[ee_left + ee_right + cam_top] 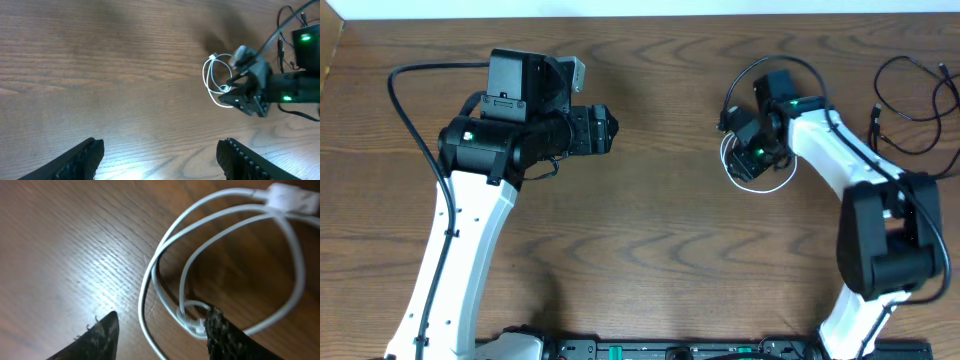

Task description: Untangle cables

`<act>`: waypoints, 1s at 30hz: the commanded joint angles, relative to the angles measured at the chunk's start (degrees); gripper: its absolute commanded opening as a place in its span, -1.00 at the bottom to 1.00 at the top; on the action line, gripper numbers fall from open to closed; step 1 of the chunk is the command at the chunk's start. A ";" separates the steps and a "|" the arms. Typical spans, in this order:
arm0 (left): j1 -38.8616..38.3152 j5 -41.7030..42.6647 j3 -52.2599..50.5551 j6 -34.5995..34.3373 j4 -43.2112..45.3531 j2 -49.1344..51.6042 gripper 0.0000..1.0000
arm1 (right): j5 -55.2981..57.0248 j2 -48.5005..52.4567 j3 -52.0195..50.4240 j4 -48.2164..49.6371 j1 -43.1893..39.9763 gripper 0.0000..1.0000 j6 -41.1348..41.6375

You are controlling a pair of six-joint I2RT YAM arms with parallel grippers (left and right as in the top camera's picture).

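Observation:
The white cable (766,186) lies in a small coil on the wooden table at centre right. My right gripper (748,152) is low over the coil. In the right wrist view its jaws (162,327) are open, with a strand of the white cable (287,197) running between them and a small knotted loop touching the right finger. The black cable (877,118) lies apart in loose loops at the far right edge. My left gripper (607,130) is open and empty above bare table left of centre. Its view (160,155) shows the white coil (210,75) and the right gripper (242,97).
The table (650,230) is brown wood. A thick black wire (760,72) of the right arm arches just behind the white coil. The arm bases (670,350) stand at the front edge.

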 commanded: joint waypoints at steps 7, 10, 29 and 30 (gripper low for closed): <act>0.28 0.13 0.74 -0.74 -0.26 0.44 0.55 | 0.15 5.81 -0.11 2.08 0.28 -0.28 0.81; 0.28 0.11 0.74 -0.72 -0.26 0.44 0.55 | 4.31 5.79 -0.11 2.08 0.37 -0.86 6.29; 0.28 0.11 0.74 -1.16 -0.20 0.44 0.55 | 6.23 -27.26 9.92 19.30 -34.86 -0.98 40.28; 0.28 0.11 0.74 -1.16 -0.15 0.44 0.55 | 5.51 -26.97 9.90 18.84 -35.69 -0.98 38.93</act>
